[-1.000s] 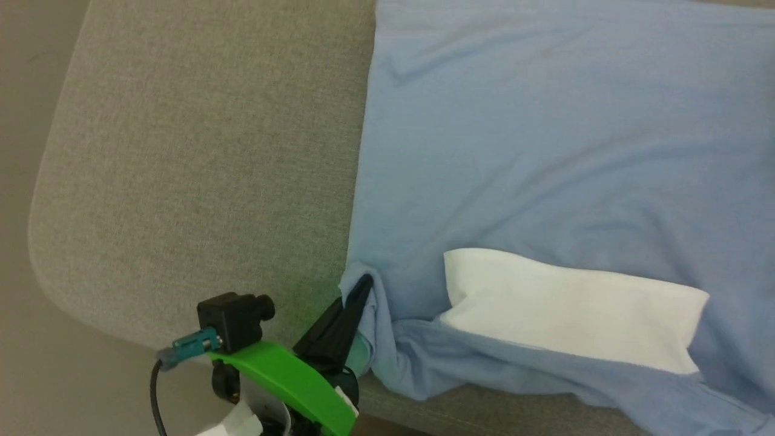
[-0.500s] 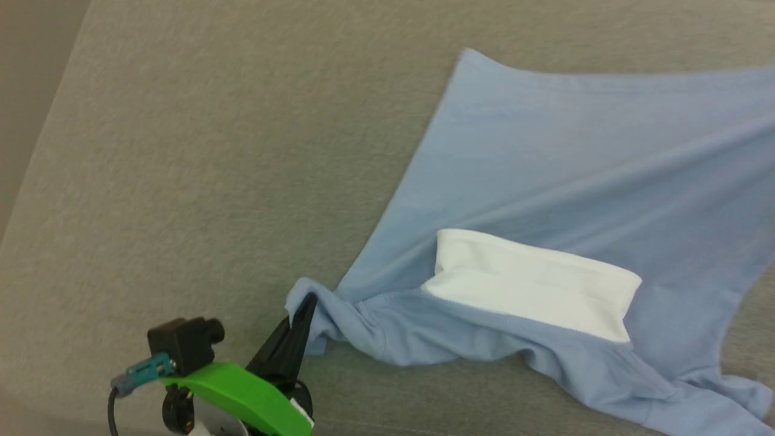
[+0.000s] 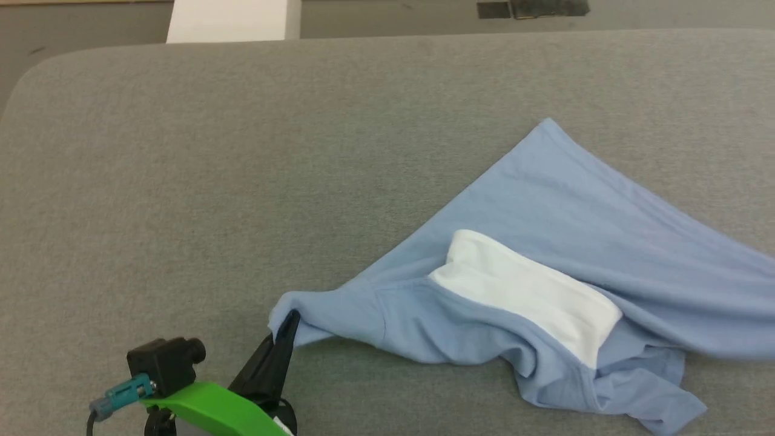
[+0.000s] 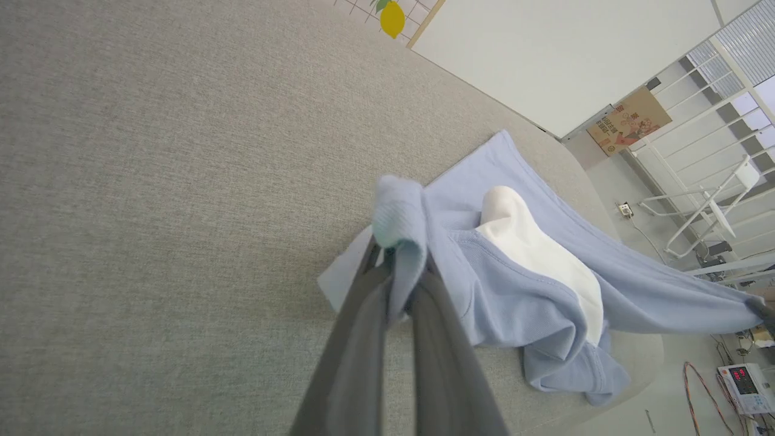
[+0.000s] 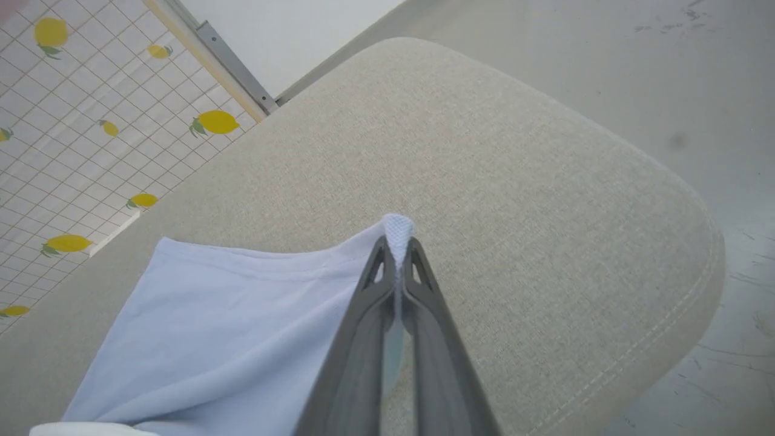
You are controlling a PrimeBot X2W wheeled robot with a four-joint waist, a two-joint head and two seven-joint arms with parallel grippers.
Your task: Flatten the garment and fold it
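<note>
The light blue garment [image 3: 545, 236] lies in a rough triangle on the grey cushioned surface, its white inner patch [image 3: 527, 290] turned up near the front. My left gripper [image 3: 284, 324] is at the lower left, shut on the garment's bunched left corner. The left wrist view shows that corner wrapped over the fingertips of the left gripper [image 4: 396, 260], with the garment [image 4: 521, 284] trailing off to the right. In the right wrist view my right gripper [image 5: 396, 242] is shut on a hemmed edge of the garment [image 5: 230, 327], held well above the surface.
The grey cushioned surface [image 3: 242, 181] has rounded corners and bare room to the left and behind the garment. A white box [image 3: 230, 21] stands on the floor beyond its far edge. A lemon-patterned wall [image 5: 91, 121] and a white folding frame [image 4: 714, 206] stand off the surface.
The head view has swung upward, so the far edge of the surface now shows. The garment has drawn into a narrower triangle toward the near right. The left gripper keeps its hold on the corner.
</note>
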